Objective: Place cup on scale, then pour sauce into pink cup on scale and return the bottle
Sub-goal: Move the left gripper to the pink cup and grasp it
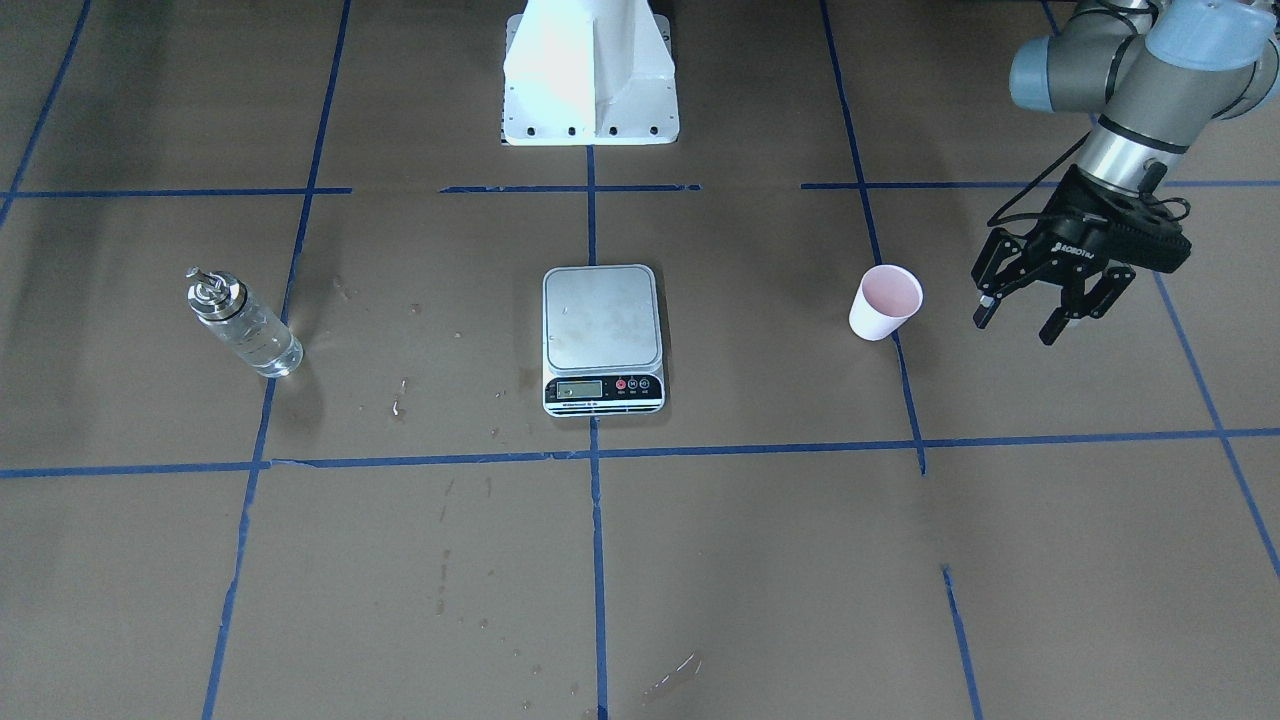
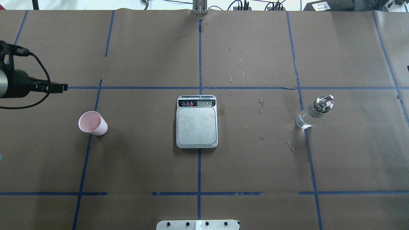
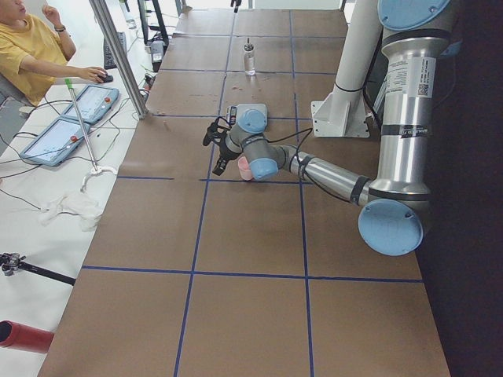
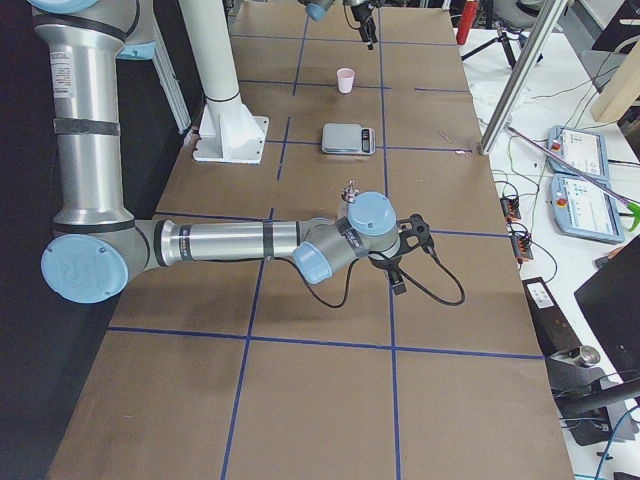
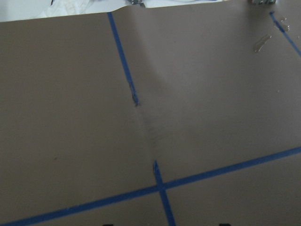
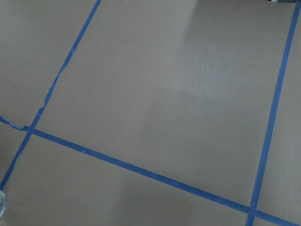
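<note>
Taking the table as the overhead camera sees it, with the scale at the dial's centre, the left pincer (image 1: 1015, 328) hangs off the 9 o'clock edge. Its fingers are spread wide and nothing is between them. It hovers above the brown paper (image 2: 143, 159), clear of the cup.

The pink paper cup (image 2: 92, 123) stands next, at 9 o'clock from the scale and well apart from it, on a blue tape line (image 2: 84, 159). It is upright, mouth up and empty, so its long axis is vertical. From the left pincer it lies at roughly 3 to 4 o'clock, near but not touching. The left arm is plainly the nearer one, so I judge a short sideways approach would bring the fingers either side of the wall.

The kitchen scale (image 2: 196, 121) sits in the middle with its steel platform bare and its display at 12 o'clock. Droplets (image 2: 262, 102) speckle the paper past it.

At 3 o'clock stands the glass bottle (image 2: 314, 111), upright, capped, with clear sauce (image 2: 305, 119) in it.

The right pincer (image 4: 403, 262) shows only in the side view, near the bottle. Whether it is open or closed I cannot tell.
</note>
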`<action>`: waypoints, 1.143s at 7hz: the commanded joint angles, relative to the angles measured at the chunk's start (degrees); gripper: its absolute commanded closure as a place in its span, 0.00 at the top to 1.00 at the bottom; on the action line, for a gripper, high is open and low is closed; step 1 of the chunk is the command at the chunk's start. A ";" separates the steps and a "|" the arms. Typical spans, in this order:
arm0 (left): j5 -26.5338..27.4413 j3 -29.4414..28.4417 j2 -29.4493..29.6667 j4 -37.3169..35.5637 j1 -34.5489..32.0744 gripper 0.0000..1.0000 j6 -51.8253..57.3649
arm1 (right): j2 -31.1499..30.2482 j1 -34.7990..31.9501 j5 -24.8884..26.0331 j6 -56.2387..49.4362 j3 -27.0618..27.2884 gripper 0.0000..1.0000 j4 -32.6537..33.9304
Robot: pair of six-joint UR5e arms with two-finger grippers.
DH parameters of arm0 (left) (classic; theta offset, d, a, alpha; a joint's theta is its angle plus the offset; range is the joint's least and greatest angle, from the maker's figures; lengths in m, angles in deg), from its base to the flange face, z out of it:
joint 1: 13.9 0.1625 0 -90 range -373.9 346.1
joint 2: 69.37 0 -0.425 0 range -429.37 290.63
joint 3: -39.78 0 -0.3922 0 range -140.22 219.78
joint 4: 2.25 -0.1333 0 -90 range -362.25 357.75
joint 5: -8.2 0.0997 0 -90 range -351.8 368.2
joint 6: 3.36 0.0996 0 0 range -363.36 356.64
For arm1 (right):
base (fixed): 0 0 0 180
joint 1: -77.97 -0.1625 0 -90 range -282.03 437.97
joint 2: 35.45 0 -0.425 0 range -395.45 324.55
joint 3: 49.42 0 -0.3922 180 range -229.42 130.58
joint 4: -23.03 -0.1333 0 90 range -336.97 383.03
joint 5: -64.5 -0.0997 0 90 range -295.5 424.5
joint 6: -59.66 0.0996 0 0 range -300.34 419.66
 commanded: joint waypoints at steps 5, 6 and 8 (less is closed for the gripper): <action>6.76 2.18 0.66 -5.13 11.00 0.53 -12.71 | 0.00 0.00 0.08 0.04 -0.15 1.00 -0.05; 6.76 1.83 0.48 -5.14 11.18 0.53 -12.71 | 0.00 0.00 0.17 0.04 -0.15 1.00 -0.05; 6.76 1.30 0.22 -5.31 11.96 0.53 -12.71 | -0.18 0.00 0.17 0.04 -0.15 1.00 0.03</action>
